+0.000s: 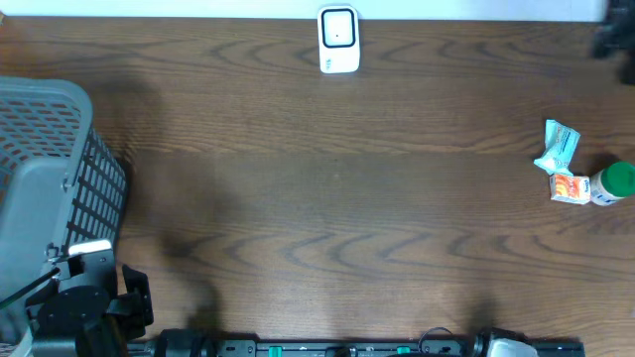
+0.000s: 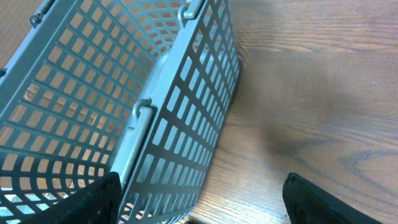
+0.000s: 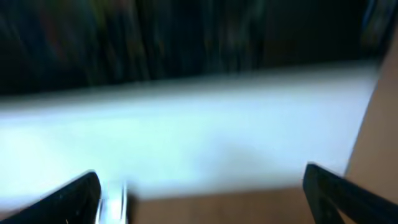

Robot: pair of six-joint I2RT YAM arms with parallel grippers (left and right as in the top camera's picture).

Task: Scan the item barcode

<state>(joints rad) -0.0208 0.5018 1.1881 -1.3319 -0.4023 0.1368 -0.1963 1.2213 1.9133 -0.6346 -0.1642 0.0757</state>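
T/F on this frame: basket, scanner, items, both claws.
1. The grey basket sits at the left side of the table. True.
2. The white scanner lies inside the basket. False: it stands at the far edge, apart from the basket.
3. The green-capped bottle lies beside the orange box at the right. True.
4. The left claw grips the teal packet. False: it is open and empty beside the basket; the packet lies at the right.
5. The right claw is shut. False: its fingers stand wide apart.
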